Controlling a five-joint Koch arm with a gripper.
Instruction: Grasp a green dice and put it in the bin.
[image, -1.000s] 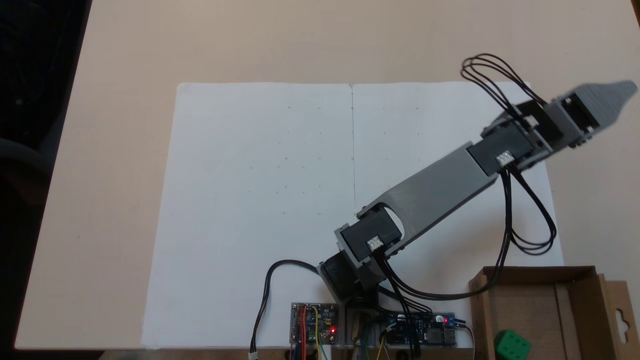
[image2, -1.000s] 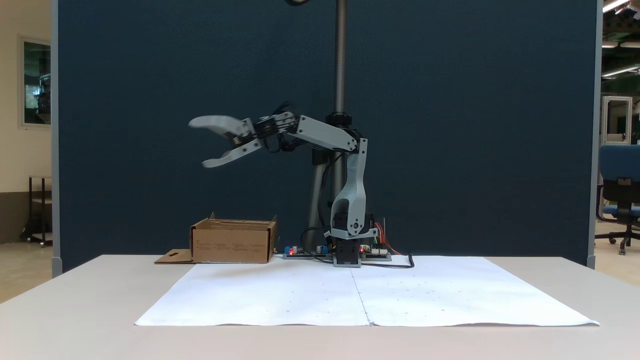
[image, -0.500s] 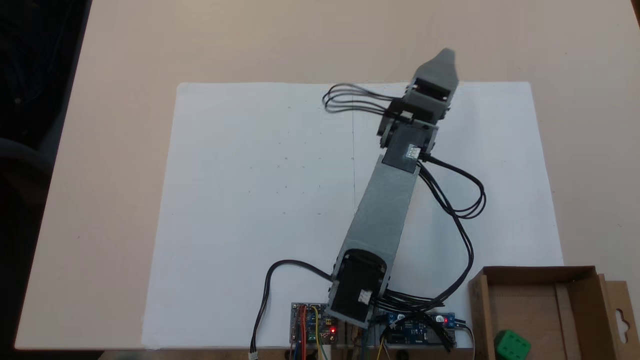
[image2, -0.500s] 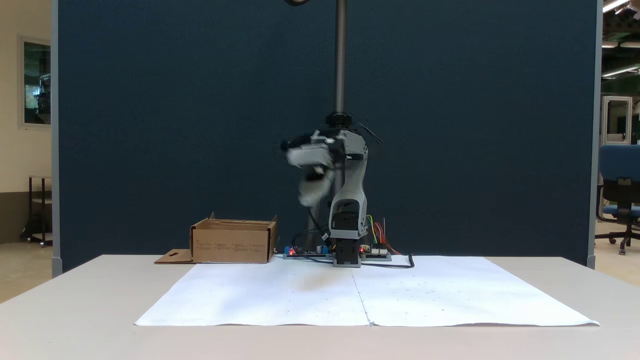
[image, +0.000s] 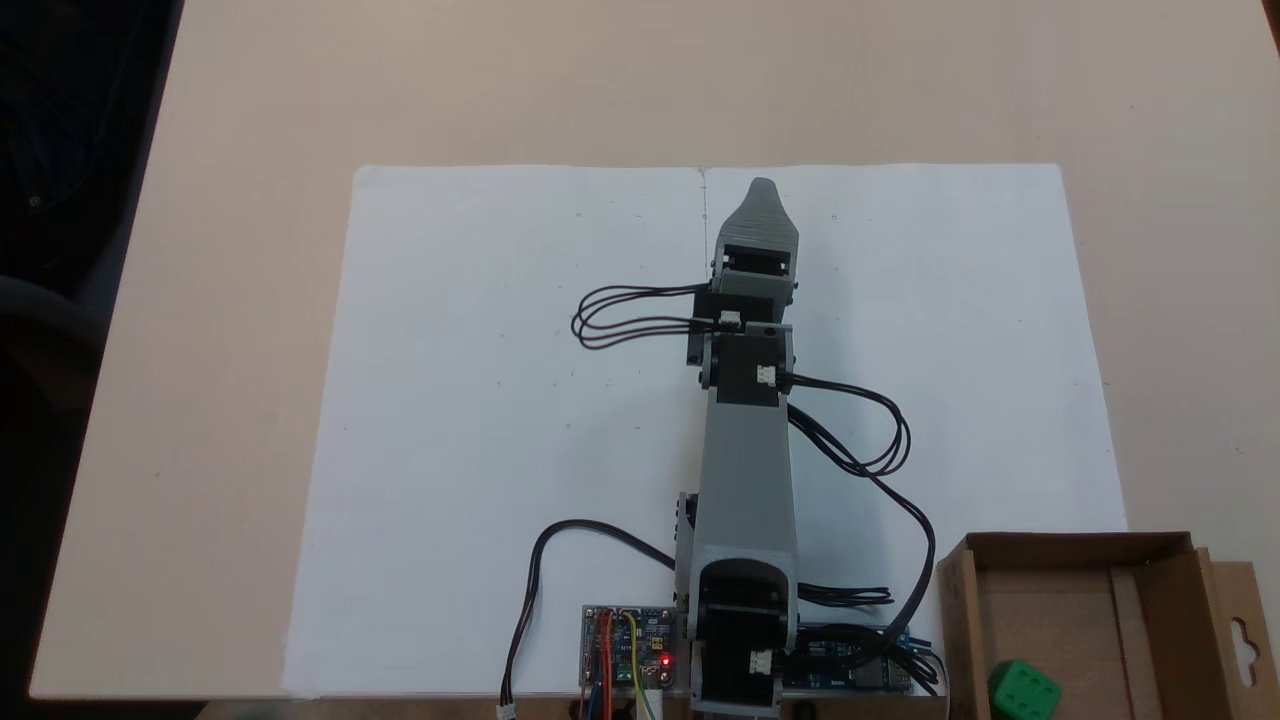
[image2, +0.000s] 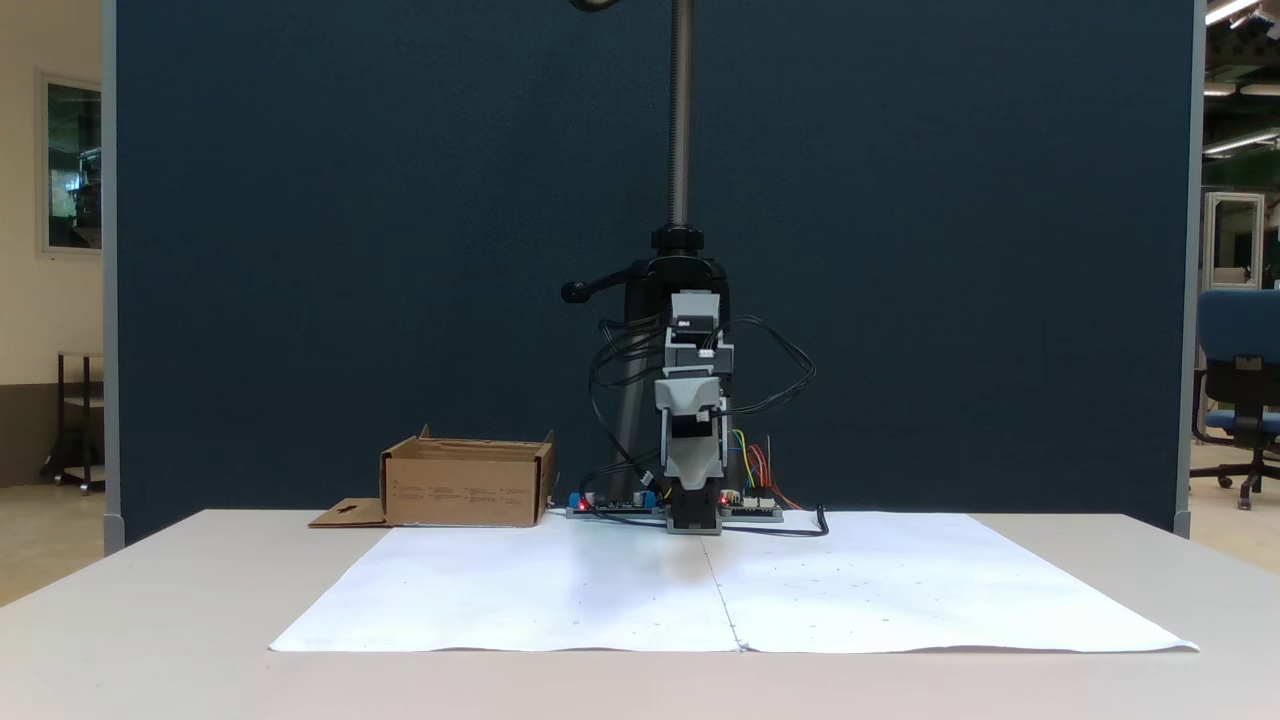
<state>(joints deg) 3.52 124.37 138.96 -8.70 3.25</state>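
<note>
My hand, jaws stacked so I cannot tell their spread, hangs over the paper while the green dice already lies in the bin behind it to the right, where a careless swing could knock the low cardboard wall.

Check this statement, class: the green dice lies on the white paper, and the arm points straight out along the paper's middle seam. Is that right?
Not quite. The green dice lies inside the cardboard bin, not on the white paper, as the fixed view from above shows. The rest holds: the arm points straight out along the paper's middle seam.
</note>
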